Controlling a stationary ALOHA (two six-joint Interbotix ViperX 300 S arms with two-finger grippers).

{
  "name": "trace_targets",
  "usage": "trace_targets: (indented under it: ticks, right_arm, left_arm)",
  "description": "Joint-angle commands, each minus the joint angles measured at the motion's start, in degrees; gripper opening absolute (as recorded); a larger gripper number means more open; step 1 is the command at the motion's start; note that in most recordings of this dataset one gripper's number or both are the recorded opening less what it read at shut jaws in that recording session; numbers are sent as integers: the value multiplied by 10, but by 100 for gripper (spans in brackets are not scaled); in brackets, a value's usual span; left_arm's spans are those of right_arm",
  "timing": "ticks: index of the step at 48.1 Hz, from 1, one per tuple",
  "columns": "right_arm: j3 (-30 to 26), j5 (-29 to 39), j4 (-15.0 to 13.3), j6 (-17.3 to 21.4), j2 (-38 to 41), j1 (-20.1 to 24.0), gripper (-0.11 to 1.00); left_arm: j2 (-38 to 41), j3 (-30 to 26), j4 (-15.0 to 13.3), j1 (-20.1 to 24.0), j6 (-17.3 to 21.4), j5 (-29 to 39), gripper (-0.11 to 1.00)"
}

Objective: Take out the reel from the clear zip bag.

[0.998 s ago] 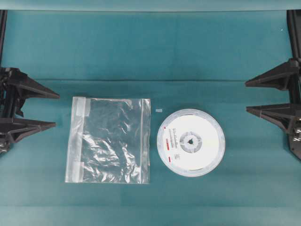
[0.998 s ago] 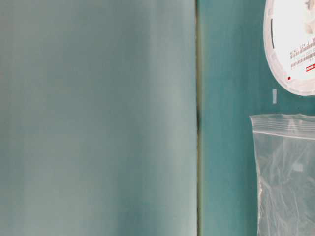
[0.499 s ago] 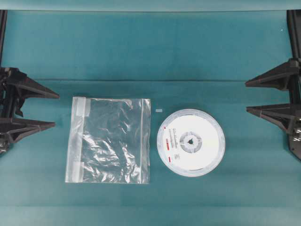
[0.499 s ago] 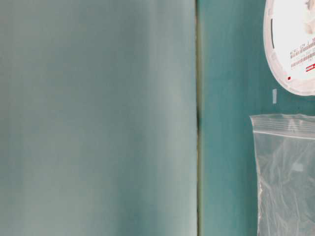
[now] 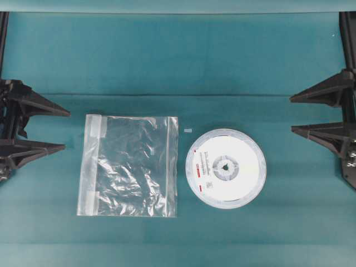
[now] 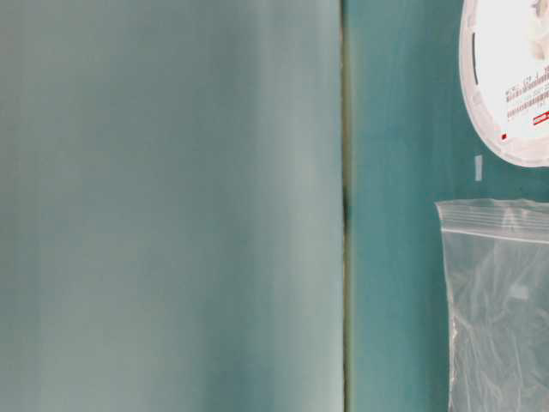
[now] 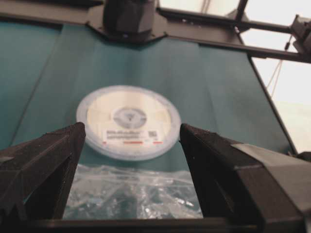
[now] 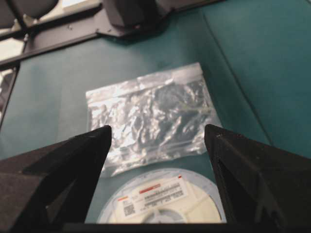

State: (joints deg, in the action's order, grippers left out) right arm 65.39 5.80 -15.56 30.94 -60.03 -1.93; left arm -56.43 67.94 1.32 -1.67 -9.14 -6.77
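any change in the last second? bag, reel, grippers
Nothing visibly changed. The flat round white reel lies on the teal table beside the crinkled clear zip bag, out of it and apart from it. The left gripper and right gripper stand open at the table's sides, holding nothing.
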Motion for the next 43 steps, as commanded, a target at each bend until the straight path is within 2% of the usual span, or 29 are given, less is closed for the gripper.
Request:
trace_targets:
  ticks: [1, 43]
  right_arm:
    - [-11, -4, -2, -7, 2, 0, 93]
    - [-11, 9, -2, -7, 2, 0, 93]
  left_arm:
    - [2, -16, 3, -1, 0, -5, 82]
    - [3, -16, 3, -2, 1, -5, 82]
